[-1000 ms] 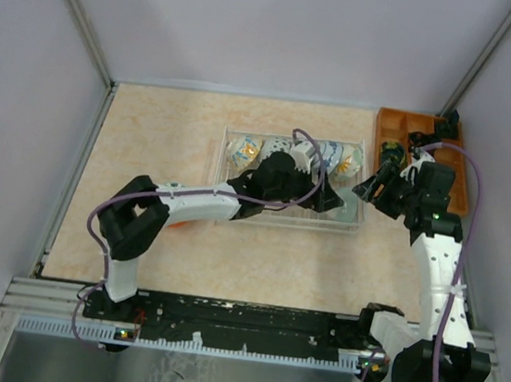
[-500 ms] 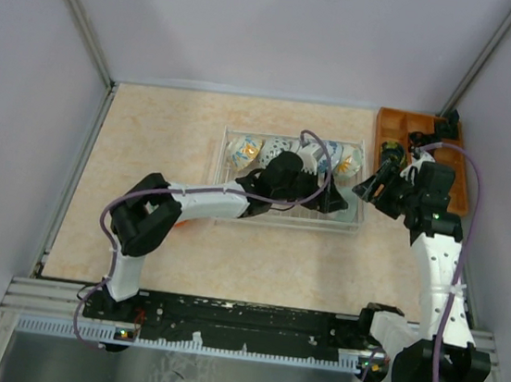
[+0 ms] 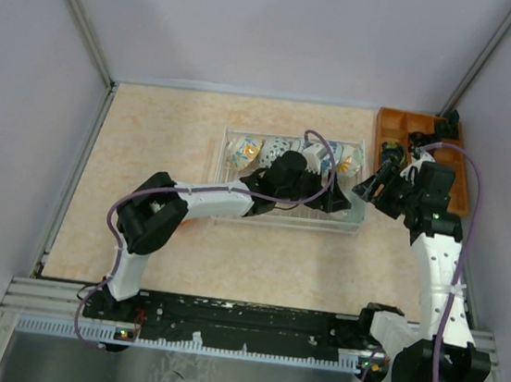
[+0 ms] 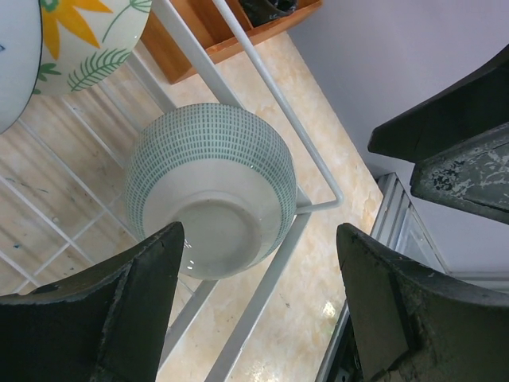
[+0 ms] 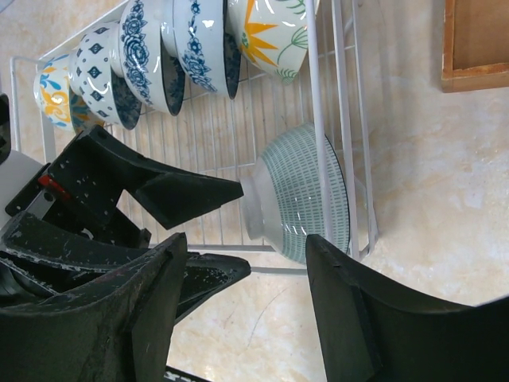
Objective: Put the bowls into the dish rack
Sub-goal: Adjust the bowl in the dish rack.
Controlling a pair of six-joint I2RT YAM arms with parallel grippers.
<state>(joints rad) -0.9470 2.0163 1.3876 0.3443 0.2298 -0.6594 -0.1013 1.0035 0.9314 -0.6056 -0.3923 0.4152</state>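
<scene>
One green-gridded white ceramic bowl (image 4: 211, 191) lies on its side in the near right corner of the pale wire dish rack (image 3: 234, 174), just ahead of the left gripper (image 4: 256, 263), whose jaws are wide and empty. The best grasp is probably square across the rim, avoiding the wires. The right gripper (image 5: 245, 243) waits open, and the patterned bowls (image 5: 183, 40) line the far edge.

The green-gridded bowl (image 4: 211, 187) in the dish rack's corner is glazed ceramic, glossy, with reflections on its white base. The dish rack (image 4: 269, 87) is smooth white-coated wire. Beside the rack, the tray (image 4: 211, 28) looks like matt orange wood. The table (image 4: 306, 310) is shiny marbled beige. The left fingers (image 4: 87, 318) are scuffed matt black plastic.
</scene>
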